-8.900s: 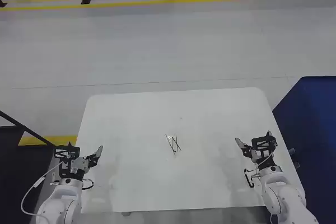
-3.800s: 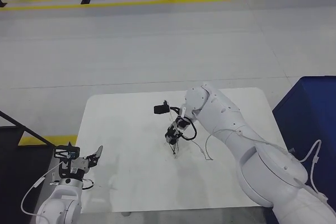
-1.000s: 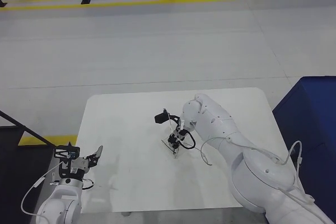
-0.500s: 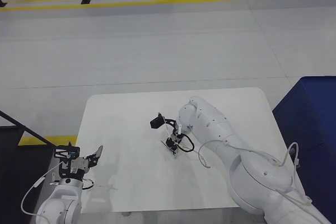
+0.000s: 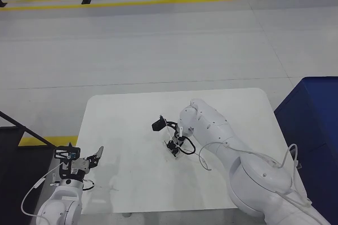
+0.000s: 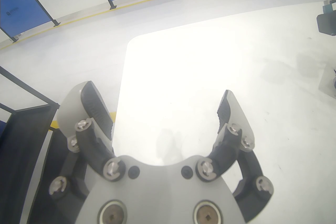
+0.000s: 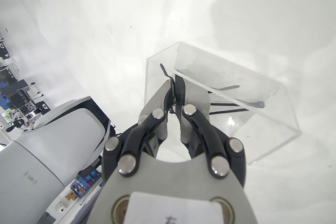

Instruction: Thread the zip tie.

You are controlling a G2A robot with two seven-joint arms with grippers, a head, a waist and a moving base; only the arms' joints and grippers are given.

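A small clear box (image 7: pixel 262 107) stands mid-table and holds several black zip ties (image 7: pixel 231 110). My right gripper (image 7: pixel 173 83) reaches over the box's rim and is shut on one black zip tie (image 7: pixel 164 71), whose thin end sticks up past the fingertips. From above, the right gripper (image 5: pixel 172 144) sits at the clear box (image 5: pixel 168 146) in the middle of the white table (image 5: pixel 225 112). My left gripper (image 6: pixel 157 101) is open and holds nothing. It hovers at the table's near left edge, far from the box (image 6: pixel 328 80).
A blue barrier (image 5: pixel 318 129) stands off the table's right side and a dark frame (image 5: pixel 11 126) off its left. The right arm's cable (image 5: pixel 205 163) hangs in loops along the arm.
The right arm came from the table's right edge to the box in the middle. Over the last second its wrist has barely moved. The left arm has not moved.
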